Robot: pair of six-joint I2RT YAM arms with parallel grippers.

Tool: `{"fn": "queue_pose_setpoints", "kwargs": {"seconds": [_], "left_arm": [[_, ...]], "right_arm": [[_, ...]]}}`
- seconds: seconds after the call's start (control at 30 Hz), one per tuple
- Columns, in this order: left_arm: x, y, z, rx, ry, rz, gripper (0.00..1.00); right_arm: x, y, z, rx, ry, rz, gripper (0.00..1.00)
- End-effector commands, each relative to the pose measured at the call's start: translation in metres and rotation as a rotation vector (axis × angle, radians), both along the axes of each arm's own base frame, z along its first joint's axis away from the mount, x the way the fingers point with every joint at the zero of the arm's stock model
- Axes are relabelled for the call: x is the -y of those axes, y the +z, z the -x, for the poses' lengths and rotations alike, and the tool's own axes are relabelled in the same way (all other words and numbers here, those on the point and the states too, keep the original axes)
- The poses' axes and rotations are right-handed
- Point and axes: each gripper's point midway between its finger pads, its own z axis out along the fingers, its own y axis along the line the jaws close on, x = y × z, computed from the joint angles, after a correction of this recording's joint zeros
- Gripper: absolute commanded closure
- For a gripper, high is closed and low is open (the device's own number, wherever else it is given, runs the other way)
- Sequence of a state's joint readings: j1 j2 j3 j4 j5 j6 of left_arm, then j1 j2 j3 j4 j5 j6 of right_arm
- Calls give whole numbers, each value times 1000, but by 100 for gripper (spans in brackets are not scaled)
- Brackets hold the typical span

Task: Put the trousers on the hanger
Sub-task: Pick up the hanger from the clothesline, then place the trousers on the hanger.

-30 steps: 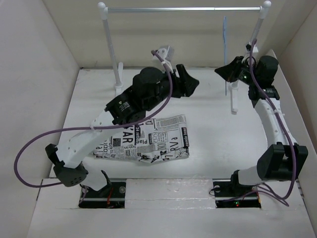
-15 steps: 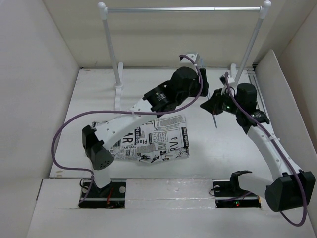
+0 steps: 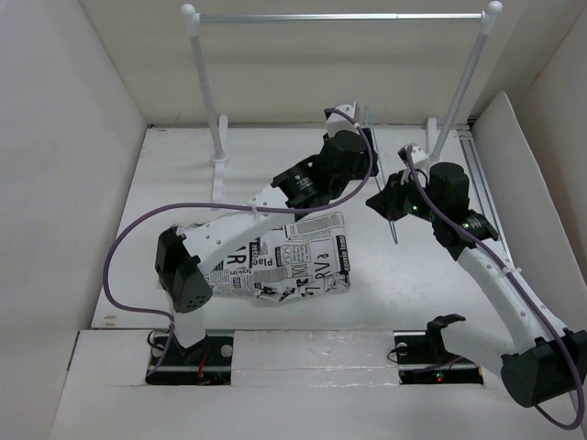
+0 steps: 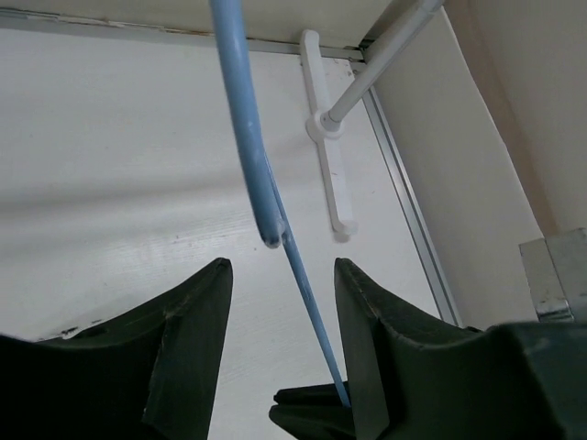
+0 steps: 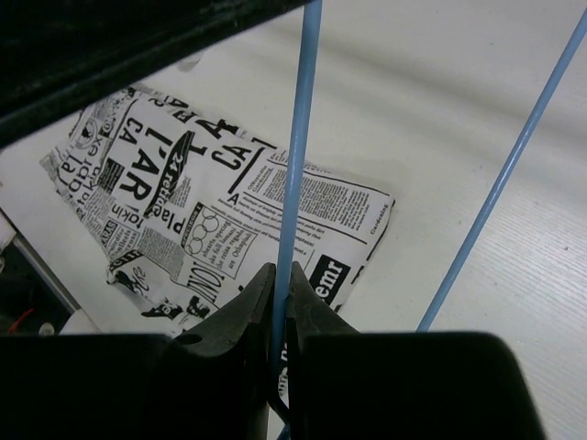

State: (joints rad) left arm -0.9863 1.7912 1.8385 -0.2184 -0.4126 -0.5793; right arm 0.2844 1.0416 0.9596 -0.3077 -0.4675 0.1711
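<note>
The trousers [image 3: 289, 257] lie folded flat on the table, left of centre; they also show in the right wrist view [image 5: 174, 192]. The hanger [image 3: 393, 227] is a thin pale-blue frame held tilted above the table. My right gripper [image 3: 389, 203] is shut on one of its bars [image 5: 298, 137], and a second bar [image 5: 514, 165] runs to the right. My left gripper [image 3: 374, 176] is open, its two fingers either side of the hanger's thin bar [image 4: 303, 284] without touching it. Its jaws [image 4: 282, 270] stand about half open. The hanger's thick curved end [image 4: 243, 119] is just ahead.
The white two-post rack with its metal crossbar [image 3: 339, 16] stands at the back; its right foot [image 4: 326, 156] is on the table behind the hanger. Pale walls enclose the table on the left, back and right.
My right arm has brought the hanger down from the rack's right end toward the table's middle. My left arm has come down lower, and its open fingers now straddle the hanger.
</note>
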Motion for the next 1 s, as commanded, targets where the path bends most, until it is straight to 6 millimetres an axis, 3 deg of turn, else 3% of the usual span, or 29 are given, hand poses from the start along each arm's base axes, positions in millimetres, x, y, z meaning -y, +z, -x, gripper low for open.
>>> {"fn": "queue_pose_setpoints", "kwargs": {"seconds": [0.0, 0.13, 0.2, 0.23, 0.33, 0.37, 0.43, 0.47, 0.5, 0.53, 0.63, 0.77, 0.83, 0.9, 0.93, 0.97], "left_arm": [[-5, 25, -7, 42, 53, 78, 56], [-4, 13, -11, 27, 75, 68, 71], [-5, 17, -10, 32, 79, 95, 76], [-5, 15, -10, 34, 79, 103, 85], [-5, 10, -10, 26, 85, 105, 100], [-6, 8, -11, 25, 95, 103, 100], [-8, -1, -6, 9, 82, 109, 100], [-8, -1, -6, 9, 82, 109, 100], [-8, -4, -5, 6, 78, 116, 100], [-14, -13, 1, -17, 81, 140, 100], [-20, -41, 22, -103, 56, 231, 100], [-15, -78, 61, -208, 0, 304, 100], [-13, -90, 73, -235, -13, 304, 100], [-12, -99, 81, -281, -15, 325, 100], [-15, -108, 84, -300, -8, 328, 100], [-13, -112, 95, -315, -23, 334, 100]], "right_arm": [[-3, 8, 6, 51, 10, 9, 100], [-2, 13, 9, 64, -1, 7, 100], [-4, 12, 12, 58, 9, 12, 100], [-3, 10, 15, 45, 11, 16, 100], [-8, 10, 25, 37, 30, 3, 100], [-10, 11, 28, 37, 37, -3, 100], [-10, 10, 37, 27, 40, -12, 87], [-10, 10, 37, 27, 40, -12, 87], [-9, 9, 39, 24, 41, -5, 80], [-6, 1, 45, -7, 42, 12, 62], [0, -12, 63, -61, 64, 55, 35], [13, -25, 84, -106, 71, 106, 20], [21, -28, 93, -118, 63, 119, 18], [25, -35, 97, -128, 61, 126, 25], [24, -38, 99, -128, 67, 124, 45], [23, -42, 99, -137, 77, 115, 58]]}}
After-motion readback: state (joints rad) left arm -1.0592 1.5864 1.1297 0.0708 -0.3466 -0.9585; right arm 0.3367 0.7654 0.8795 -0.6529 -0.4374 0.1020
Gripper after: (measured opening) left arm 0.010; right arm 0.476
